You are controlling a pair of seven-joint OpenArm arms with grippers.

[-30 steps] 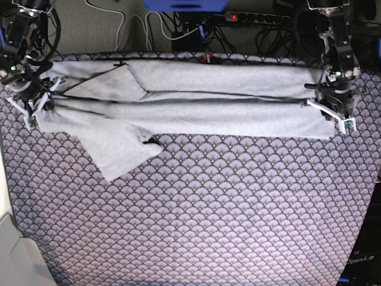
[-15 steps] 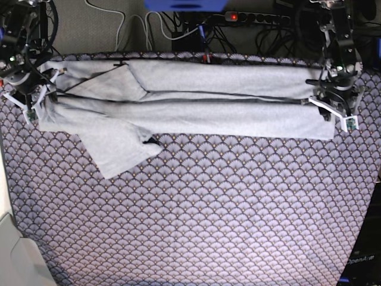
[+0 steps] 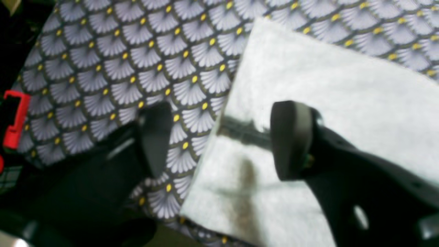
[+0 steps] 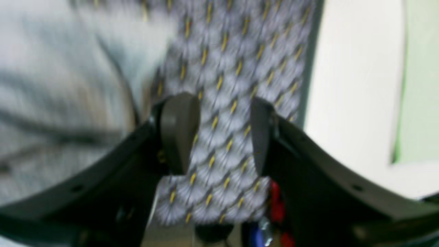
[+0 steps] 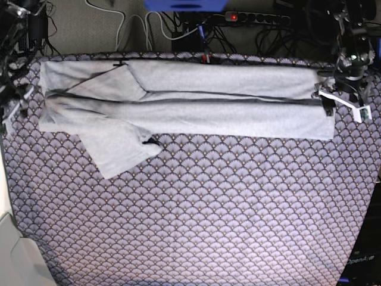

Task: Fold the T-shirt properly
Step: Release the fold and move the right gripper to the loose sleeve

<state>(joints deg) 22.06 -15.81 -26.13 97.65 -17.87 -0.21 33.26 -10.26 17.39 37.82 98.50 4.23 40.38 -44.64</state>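
Observation:
The light-grey T-shirt [image 5: 196, 101] lies folded into a long band across the far part of the table, with one sleeve [image 5: 119, 152] sticking out toward the front at the left. No lettering shows on the shirt. My left gripper [image 5: 344, 102] is open just off the shirt's right end. In the left wrist view the left gripper [image 3: 223, 137] straddles the shirt's corner [image 3: 325, 85] and holds nothing. My right gripper [image 5: 13, 102] is open beside the shirt's left end. In the blurred right wrist view the right gripper [image 4: 221, 133] hangs over bare tablecloth, with the shirt [image 4: 68, 85] to its left.
The purple-grey scallop tablecloth [image 5: 208, 214] covers the table. Cables and a power strip [image 5: 250, 18] lie behind the back edge. A red clamp [image 3: 13, 120] sits at the table's edge by the left gripper. A white surface [image 5: 12, 250] borders the left edge.
Both grippers have let go of the shirt's ends and moved outward, away from it. The shirt's ends have dropped flat; the band has not shifted.

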